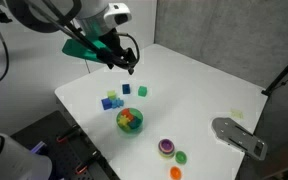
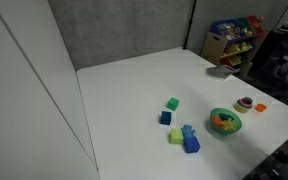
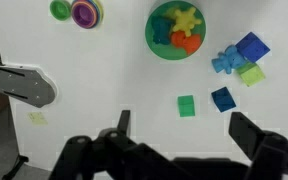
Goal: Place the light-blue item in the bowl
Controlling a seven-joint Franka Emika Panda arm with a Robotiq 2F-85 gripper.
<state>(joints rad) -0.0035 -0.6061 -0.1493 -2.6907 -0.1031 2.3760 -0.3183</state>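
The light-blue item [image 3: 225, 62] is a small pale blue piece lying on the white table. It sits between a larger darker blue cube [image 3: 252, 46] and a light green block [image 3: 250, 73], and also shows in an exterior view [image 2: 187, 131]. The green bowl [image 3: 154, 40] holds several colourful toys and stands just beside this cluster in both exterior views [image 1: 130, 128] [image 2: 224, 132]. My gripper [image 3: 184, 130] is open and empty. It hovers above the table [image 1: 129, 68], apart from the blocks. It is out of sight in the exterior view that shows the shelf.
A small green block [image 3: 187, 106] and a small dark blue cube [image 3: 222, 98] lie just beyond my fingers. A purple ring [image 3: 86, 12] and a green disc [image 3: 60, 9] lie past the bowl. A grey metal piece [image 3: 19, 83] lies near the table edge. A toy shelf [image 2: 234, 38] stands behind.
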